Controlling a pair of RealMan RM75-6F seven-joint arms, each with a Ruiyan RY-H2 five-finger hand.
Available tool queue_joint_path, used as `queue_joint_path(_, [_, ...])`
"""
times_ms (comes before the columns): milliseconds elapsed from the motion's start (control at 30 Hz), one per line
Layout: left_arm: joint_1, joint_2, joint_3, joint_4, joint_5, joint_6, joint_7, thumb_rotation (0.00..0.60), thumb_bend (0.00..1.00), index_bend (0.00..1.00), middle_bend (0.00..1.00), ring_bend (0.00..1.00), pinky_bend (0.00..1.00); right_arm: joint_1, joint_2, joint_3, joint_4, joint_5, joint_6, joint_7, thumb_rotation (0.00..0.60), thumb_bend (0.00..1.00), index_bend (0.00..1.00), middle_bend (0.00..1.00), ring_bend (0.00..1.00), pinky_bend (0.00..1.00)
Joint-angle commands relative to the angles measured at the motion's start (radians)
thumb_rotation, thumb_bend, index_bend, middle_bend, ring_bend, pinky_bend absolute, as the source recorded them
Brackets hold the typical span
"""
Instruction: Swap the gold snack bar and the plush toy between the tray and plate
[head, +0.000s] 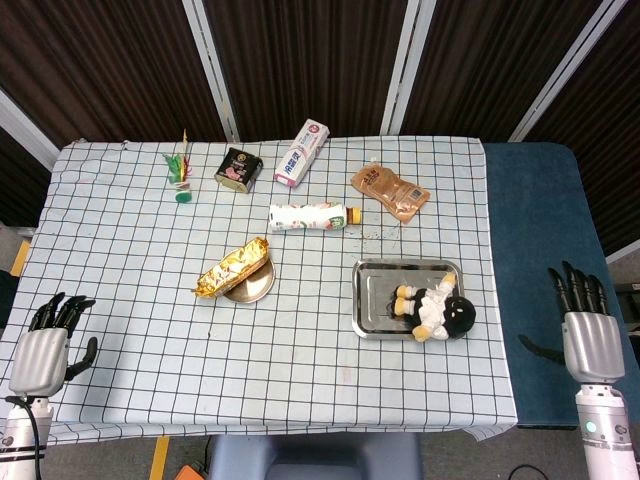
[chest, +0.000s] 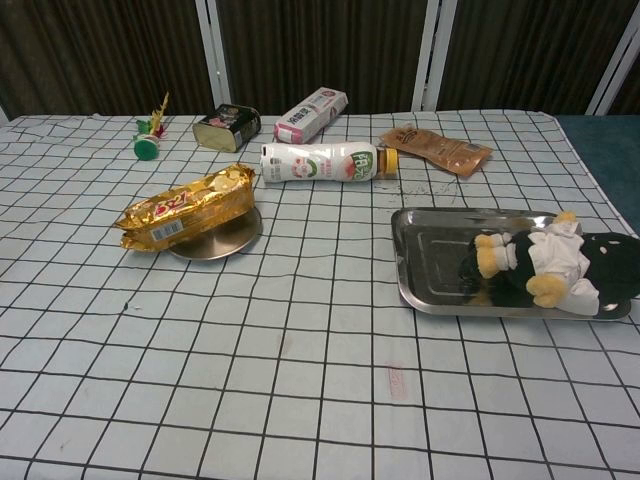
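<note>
Checked cloth (head: 130, 250) covers table. Steel tray (head: 375, 290) right of centre; plush (head: 437, 313) lies on tray's near right part, head toward right edge. Gold bar (head: 232, 266) rests across round plate (head: 250, 288) left of tray, sticking out past plate's left rim. Right hand (head: 589, 335) off table to right, over blue surface, back of hand up, fingers spread and pointing far, holding nothing. Left hand (head: 42, 350) at near left corner, fingers loosely curled, holding nothing. Bottle (head: 312, 216) lies far of plate.
</note>
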Motion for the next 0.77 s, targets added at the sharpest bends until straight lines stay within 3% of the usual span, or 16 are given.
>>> queue_joint_path(33, [0.000, -0.001, 0.002, 0.008, 0.007, 0.004, 0.005, 0.600, 0.48, 0.21, 0.17, 0.07, 0.15, -0.010, 0.005, 0.018, 0.031, 0.003, -0.027, 0.060, 0.600, 0.10, 0.00, 0.00, 0.00, 0.00])
queue_joint_path(200, [0.000, -0.006, -0.001, 0.019, -0.003, -0.001, 0.011, 0.600, 0.48, 0.21, 0.17, 0.07, 0.15, -0.012, 0.021, 0.011, -0.006, 0.017, -0.073, 0.015, 0.600, 0.10, 0.00, 0.00, 0.00, 0.00])
queue_joint_path(767, [0.002, -0.016, -0.010, 0.023, -0.018, -0.001, 0.021, 0.600, 0.48, 0.21, 0.17, 0.07, 0.15, -0.049, 0.006, 0.016, -0.020, -0.038, -0.039, -0.018, 0.600, 0.10, 0.00, 0.00, 0.00, 0.00])
